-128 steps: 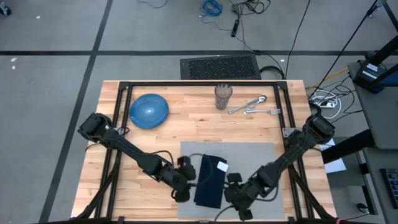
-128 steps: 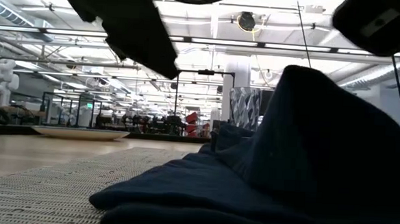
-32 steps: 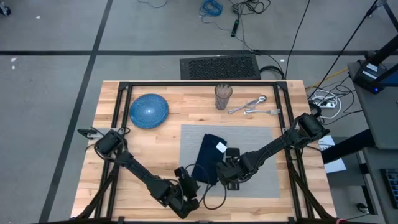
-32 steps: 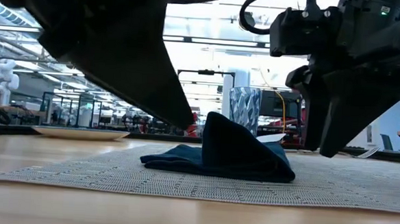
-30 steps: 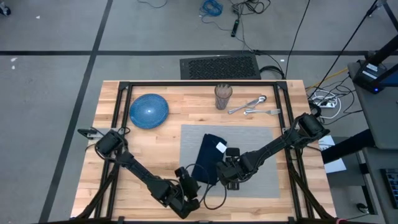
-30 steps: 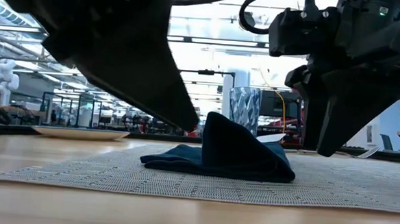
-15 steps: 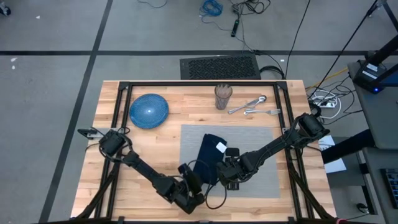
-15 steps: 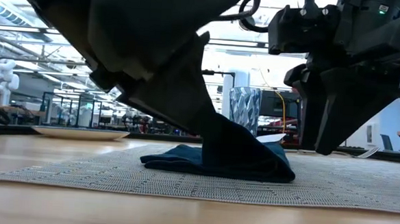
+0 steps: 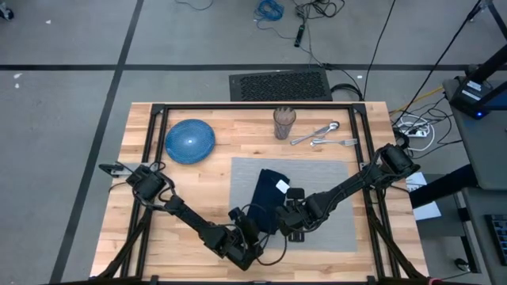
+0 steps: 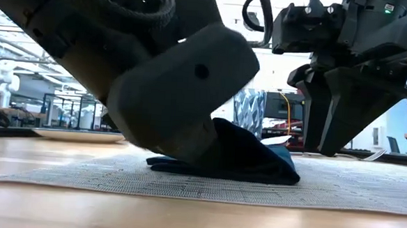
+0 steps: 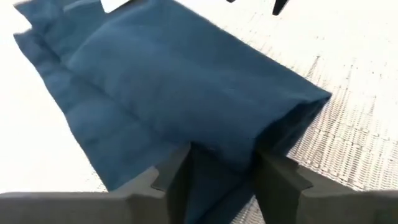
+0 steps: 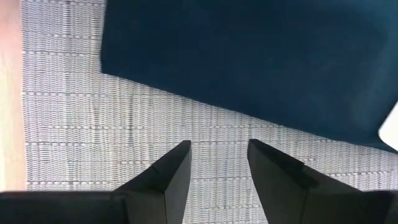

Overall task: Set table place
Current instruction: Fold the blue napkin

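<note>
The navy napkin (image 9: 268, 199) lies folded on the grey placemat (image 9: 321, 198), which lies flat on the wooden table (image 9: 198, 190). My left gripper (image 11: 222, 153) comes in low from the table's near edge. Its open fingers stand on either side of the napkin's near end (image 11: 224, 134). My right gripper (image 12: 217, 163) hangs open just above the placemat, right of the napkin, pointing steeply down with nothing between its fingers. In the low view it (image 10: 327, 145) hovers beside the napkin (image 10: 257, 162). My left gripper straddles the napkin's folded near end (image 11: 227, 163), several layers thick, slanting down from the table's near side. The cloth fills the gap up to both fingers (image 11: 177, 177); whether they press it I cannot tell. The napkin lies on the placemat.
A blue plate (image 9: 190, 141) sits at the far left of the table. A cup (image 9: 284, 123) and cutlery (image 9: 321, 134) lie along the far edge. Bare wood shows left of the placemat.
My left gripper has come down and gone from the near edge toward the napkin, until its fingers stand around the napkin's near end. The napkin and placemat lie farther from the near edge than before.
</note>
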Motion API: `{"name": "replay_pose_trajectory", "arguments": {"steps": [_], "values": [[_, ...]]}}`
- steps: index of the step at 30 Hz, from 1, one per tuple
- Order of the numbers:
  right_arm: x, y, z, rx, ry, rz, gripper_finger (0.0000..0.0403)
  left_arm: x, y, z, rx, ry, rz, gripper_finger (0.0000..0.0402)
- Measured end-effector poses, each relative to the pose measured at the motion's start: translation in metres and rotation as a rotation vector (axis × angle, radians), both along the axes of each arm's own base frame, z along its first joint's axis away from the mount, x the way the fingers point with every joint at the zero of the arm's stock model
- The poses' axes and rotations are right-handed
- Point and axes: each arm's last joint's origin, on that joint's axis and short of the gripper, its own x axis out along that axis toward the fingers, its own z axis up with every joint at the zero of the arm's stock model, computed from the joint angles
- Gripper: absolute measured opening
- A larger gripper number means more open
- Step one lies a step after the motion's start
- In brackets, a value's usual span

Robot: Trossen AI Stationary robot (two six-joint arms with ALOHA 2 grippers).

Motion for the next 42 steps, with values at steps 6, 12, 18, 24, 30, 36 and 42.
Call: {"name": "replay_pose_trajectory", "arguments": {"steps": [6,12,18,24,30,36,42], "values": [[0.000,0.000,0.000,-0.001,0.000,0.004,0.0148,0.007,-0.005,0.011,0.074,0.026,-0.081,0.0026],[0.000,0.000,0.000,-0.001,0.000,0.005,0.0148,0.006,-0.004,0.015,0.139,0.108,-0.112,0.0001],[0.000,0.000,0.000,-0.001,0.000,0.005,0.0148,0.000,0.000,0.017,0.234,0.242,-0.148,0.0000],[0.000,0.000,0.000,0.000,-0.001,0.006,0.0148,-0.006,0.005,0.016,0.289,0.333,-0.157,0.0000],[0.000,0.000,0.000,0.000,-0.001,0.005,0.0148,-0.013,-0.001,0.022,0.333,0.390,-0.174,0.0000],[0.000,0.001,0.000,0.000,-0.001,0.005,0.0148,-0.017,-0.012,0.036,0.361,0.404,-0.195,0.0000],[0.000,0.000,0.000,0.000,-0.002,0.005,0.0148,-0.024,-0.014,0.032,0.327,0.463,-0.228,0.0000]]}}
